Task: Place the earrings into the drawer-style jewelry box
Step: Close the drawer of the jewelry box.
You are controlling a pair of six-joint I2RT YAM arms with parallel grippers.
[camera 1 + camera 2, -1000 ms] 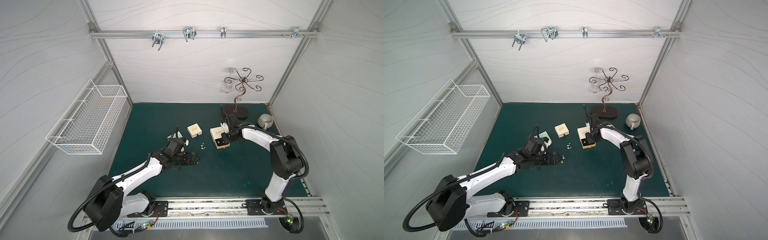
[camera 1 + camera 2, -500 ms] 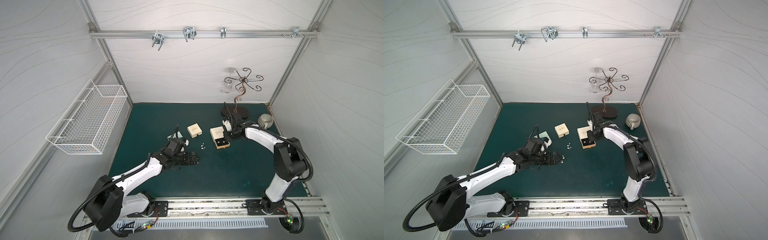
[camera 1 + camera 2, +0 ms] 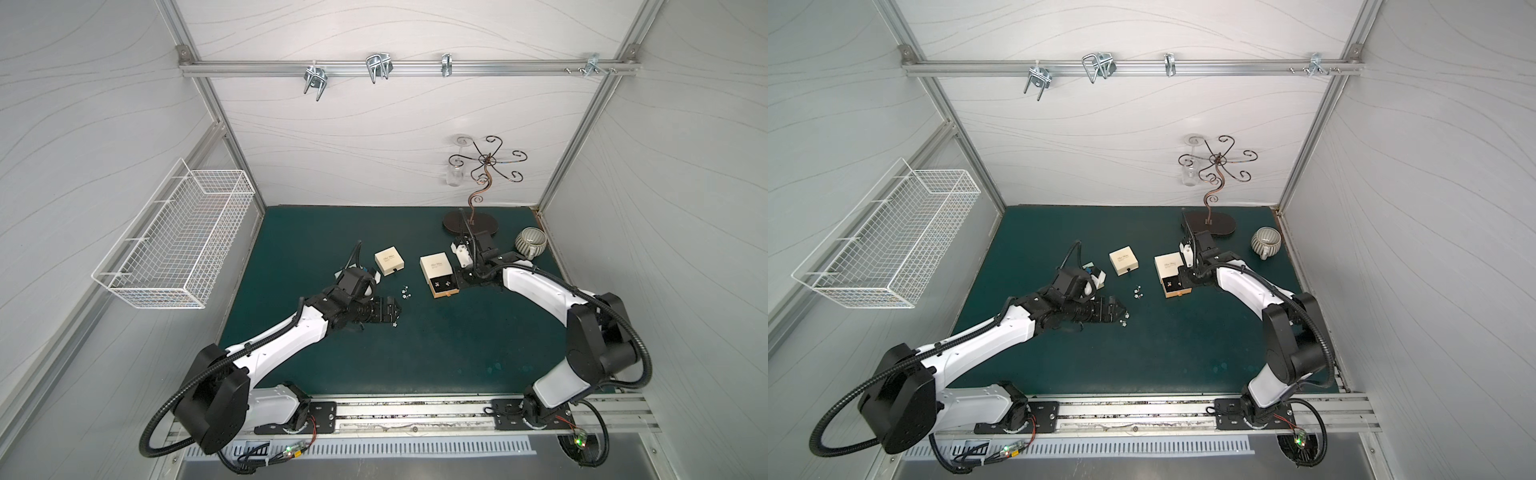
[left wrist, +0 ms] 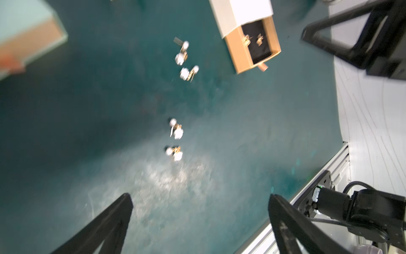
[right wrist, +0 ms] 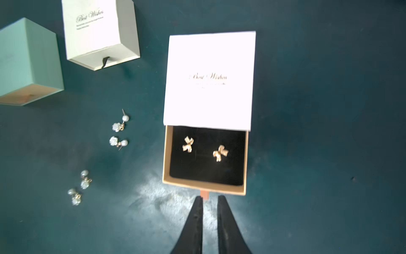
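Two black fingers of the right gripper (image 5: 210, 198) stand almost together, a sliver of gap showing, gripping nothing, tips at the orange pull tab (image 5: 204, 194) of the open drawer (image 5: 167, 154). Both bow earrings (image 5: 188, 144) lie inside; four pearl earrings (image 5: 119, 126) remain on the mat near the left gripper (image 4: 200, 195), spread wide and empty. Best descend squarely, pinching one stud low. The scuffed green mat (image 5: 329, 132) lies flat; closed boxes (image 5: 98, 33) and white walls (image 3: 374, 145) leave room.

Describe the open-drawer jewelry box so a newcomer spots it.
On the green mat, look in front of the scrolled metal stand at back right. The white box there is it: unlike the shut cream box and mint box farther left, its tan drawer is out, showing two gold bow studs.
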